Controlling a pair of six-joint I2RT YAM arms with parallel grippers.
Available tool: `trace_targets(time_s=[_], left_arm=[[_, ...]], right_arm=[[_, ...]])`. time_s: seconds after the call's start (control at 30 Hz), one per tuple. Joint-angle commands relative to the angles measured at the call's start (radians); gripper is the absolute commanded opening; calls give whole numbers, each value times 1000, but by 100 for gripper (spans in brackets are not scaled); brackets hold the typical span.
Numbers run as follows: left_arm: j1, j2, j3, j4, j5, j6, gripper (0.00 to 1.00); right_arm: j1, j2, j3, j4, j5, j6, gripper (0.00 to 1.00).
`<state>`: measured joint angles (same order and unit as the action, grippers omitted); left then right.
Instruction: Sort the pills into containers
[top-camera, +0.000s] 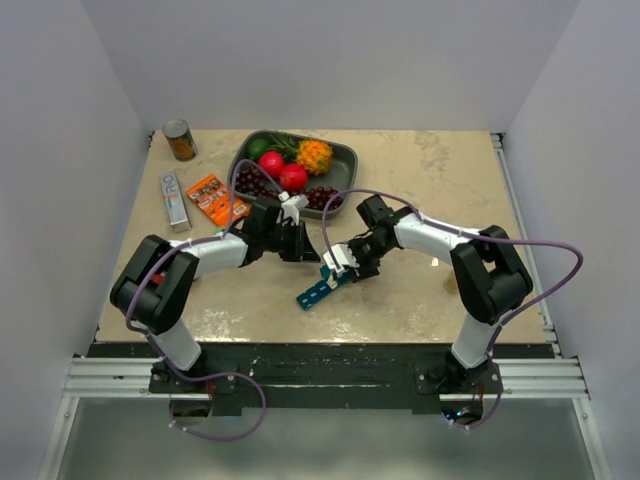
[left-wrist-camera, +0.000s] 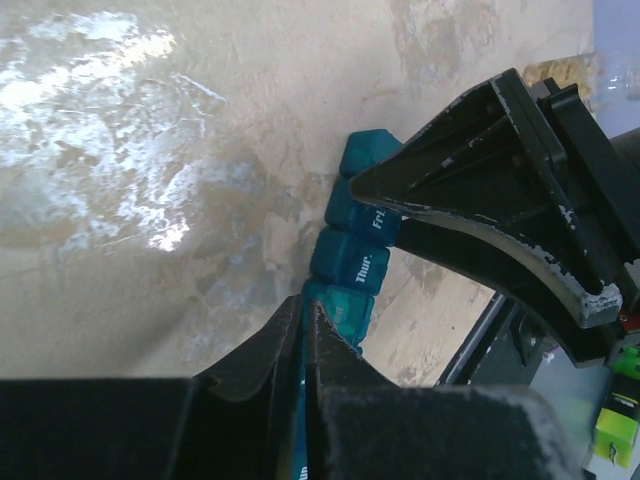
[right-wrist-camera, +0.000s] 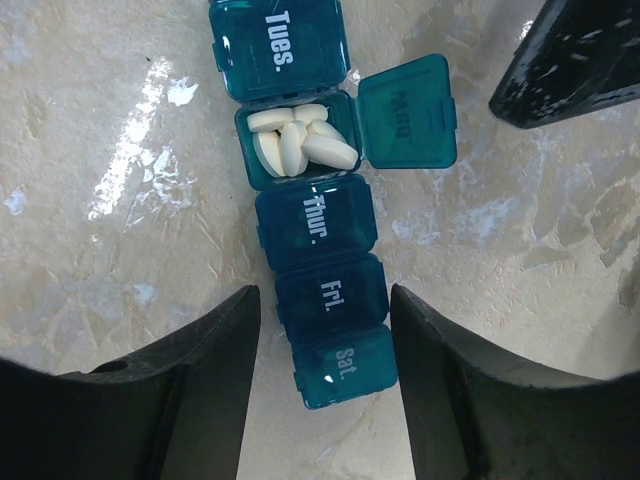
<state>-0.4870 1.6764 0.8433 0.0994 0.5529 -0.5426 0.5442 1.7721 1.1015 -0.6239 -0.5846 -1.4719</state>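
The containers (top-camera: 315, 293) are a teal strip lying on the table between my two grippers. In the right wrist view the strip (right-wrist-camera: 315, 225) shows lids marked Tues., Thur., Fri. and Sat. One compartment stands open with its lid (right-wrist-camera: 405, 110) folded right, and several white oblong pills (right-wrist-camera: 295, 145) lie inside. My right gripper (right-wrist-camera: 325, 292) is open, its fingers on either side of the Fri. and Sat. end, not touching it. My left gripper (left-wrist-camera: 305, 305) hovers over the strip (left-wrist-camera: 350, 260) with its jaws together; only a thin teal sliver shows through the slit. Its tip (right-wrist-camera: 570, 60) is clear of the open lid.
A dark grey tray (top-camera: 345, 160) of fruit stands at the back centre. A tin can (top-camera: 180, 140), a pale box (top-camera: 175, 198) and an orange packet (top-camera: 215, 198) lie at the back left. The table's front edge runs just behind the arm bases.
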Motion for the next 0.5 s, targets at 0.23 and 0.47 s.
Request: trace_targets(time_s=[0.23, 0.47], left_arm=[[-28, 45, 25, 138, 107, -36, 8], [-56, 55, 0, 141, 134, -31, 7]], right_arm=[[13, -26, -45, 82, 16, 38, 48], [11, -30, -45, 89, 14, 55, 42]])
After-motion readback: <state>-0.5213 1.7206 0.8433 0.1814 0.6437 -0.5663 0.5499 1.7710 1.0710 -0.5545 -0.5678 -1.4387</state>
